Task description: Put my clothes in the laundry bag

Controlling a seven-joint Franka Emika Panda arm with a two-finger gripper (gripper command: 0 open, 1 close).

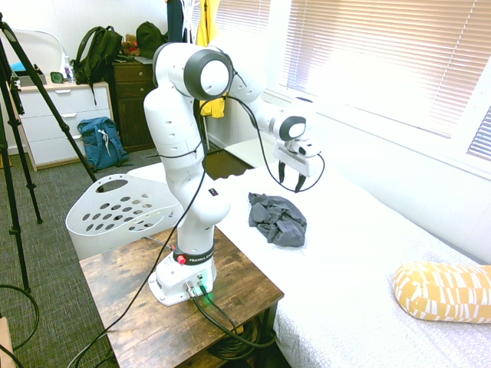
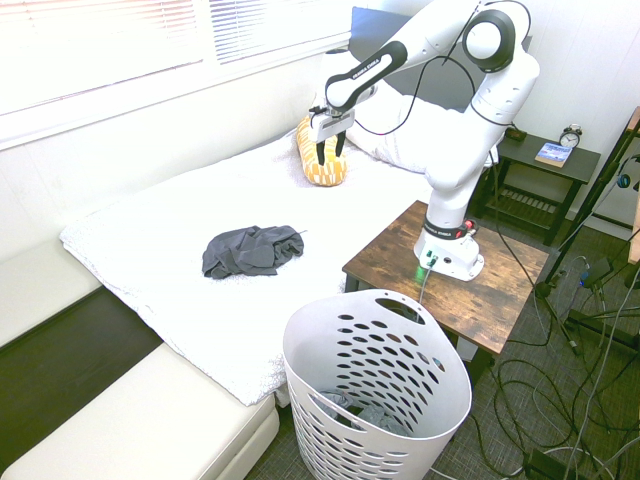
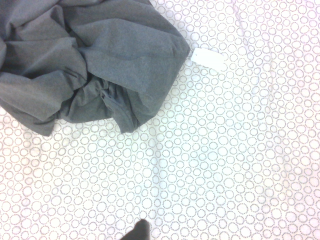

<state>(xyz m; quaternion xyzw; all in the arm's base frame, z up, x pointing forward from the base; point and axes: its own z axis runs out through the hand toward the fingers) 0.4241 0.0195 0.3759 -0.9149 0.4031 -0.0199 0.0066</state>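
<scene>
The clothes (image 1: 278, 218) are one crumpled charcoal-grey garment lying on the white bed (image 1: 360, 261); they also show as a dark heap (image 2: 252, 250) in the second exterior view and fill the upper part of the wrist view (image 3: 85, 65), a small white tag beside them. My gripper (image 1: 289, 184) hangs open in the air above the bed, a little beyond the garment, fingers pointing down and holding nothing; from the other side the gripper (image 2: 328, 152) is well above the sheet. The laundry bag (image 2: 375, 385), a white holed basket, stands on the floor by the bed's edge (image 1: 123, 207).
A yellow patterned pillow (image 1: 446, 290) lies on the bed. A wooden side table (image 2: 455, 285) carries the arm's base next to the basket. A blue backpack (image 1: 102, 142) leans on a white dresser (image 1: 54, 115) across the room. Grey fabric lies in the basket's bottom.
</scene>
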